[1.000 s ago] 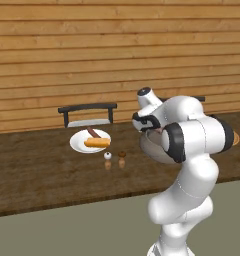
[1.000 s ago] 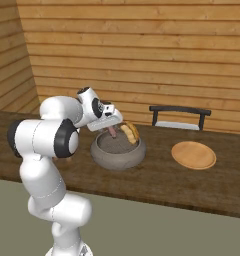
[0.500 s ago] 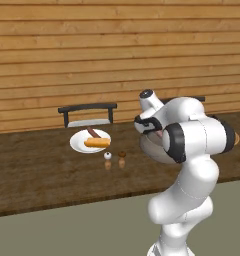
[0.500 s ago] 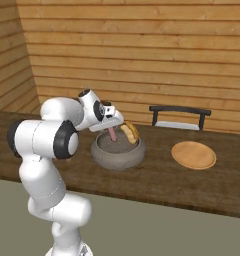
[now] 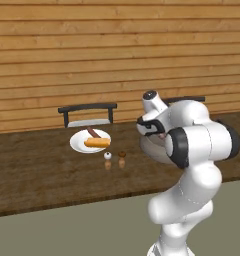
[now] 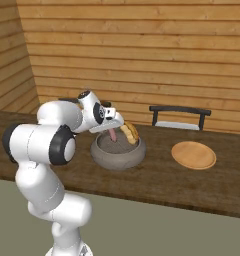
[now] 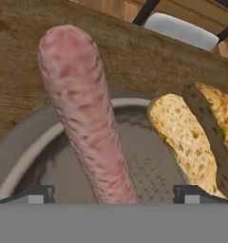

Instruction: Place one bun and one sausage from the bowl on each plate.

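Dark fingertips (image 7: pixel 40 193) spread wide at either side of the sausage (image 7: pixel 85 118), not clamped on it. Gripper (image 6: pixel 113 131) open, poised over the bowl (image 6: pixel 117 154), nothing visibly pinched. Sausage standing on end inside the bowl, lower end down on the mesh floor, upper end leaning out past the rim. Beside it, a bun (image 7: pixel 185 137), also propped against the inner wall of the bowl, its cut crumb face turned toward the sausage; seen in the right base view as a golden roll (image 6: pixel 129 133) sticking up over the far rim.

Right of the bowl, set apart on the dark wooden counter (image 6: pixel 157 180): a tan wooden plate (image 6: pixel 193 154), bare. Behind that plate, against the plank wall: a black chair (image 6: pixel 179 116).

Left of the bowl, well apart: a white plate (image 5: pixel 77 145) carrying a second bun (image 5: pixel 97 142) with a second sausage (image 5: pixel 93 132) lying just behind it. Between white plate and bowl, near the plate's front edge: two small shakers (image 5: pixel 115 160), one pale-topped, one brown-topped. Behind the white plate: another black chair (image 5: pixel 87 113).
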Robot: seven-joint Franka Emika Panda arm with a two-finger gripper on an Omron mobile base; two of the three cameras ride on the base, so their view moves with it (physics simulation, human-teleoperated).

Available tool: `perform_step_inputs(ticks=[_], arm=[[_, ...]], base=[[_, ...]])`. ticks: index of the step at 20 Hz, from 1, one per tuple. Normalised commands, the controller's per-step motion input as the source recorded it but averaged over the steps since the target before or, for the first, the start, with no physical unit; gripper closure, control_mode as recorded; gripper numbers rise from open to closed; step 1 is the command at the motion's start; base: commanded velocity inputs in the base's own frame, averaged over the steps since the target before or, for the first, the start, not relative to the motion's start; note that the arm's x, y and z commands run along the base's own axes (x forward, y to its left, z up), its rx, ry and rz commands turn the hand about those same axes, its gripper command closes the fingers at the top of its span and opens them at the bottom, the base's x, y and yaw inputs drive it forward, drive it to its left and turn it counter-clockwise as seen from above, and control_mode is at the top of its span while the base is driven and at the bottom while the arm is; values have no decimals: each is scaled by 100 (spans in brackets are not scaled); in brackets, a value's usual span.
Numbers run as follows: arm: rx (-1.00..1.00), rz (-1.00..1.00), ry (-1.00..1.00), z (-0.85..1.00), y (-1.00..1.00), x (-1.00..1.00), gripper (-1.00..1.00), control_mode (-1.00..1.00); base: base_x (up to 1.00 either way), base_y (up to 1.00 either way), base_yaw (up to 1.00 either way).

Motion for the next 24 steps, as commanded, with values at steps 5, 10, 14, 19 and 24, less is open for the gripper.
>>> perform_step_inputs(ticks=[5, 10, 14, 19, 24], arm=[[0, 0, -1, -3, 0, -4, -100, -100], [7, 0, 0, -29, -10, 1, -100, -100], [7, 0, 0, -27, -7, 0, 100, -100], [2, 0, -1, -16, -2, 0, 100, -100], [0, 0, -2, -42, -4, 0, 100, -100]], base=[[0, 0, 0], [0, 0, 0], [0, 0, 0], [0, 0, 0], [0, 0, 0]])
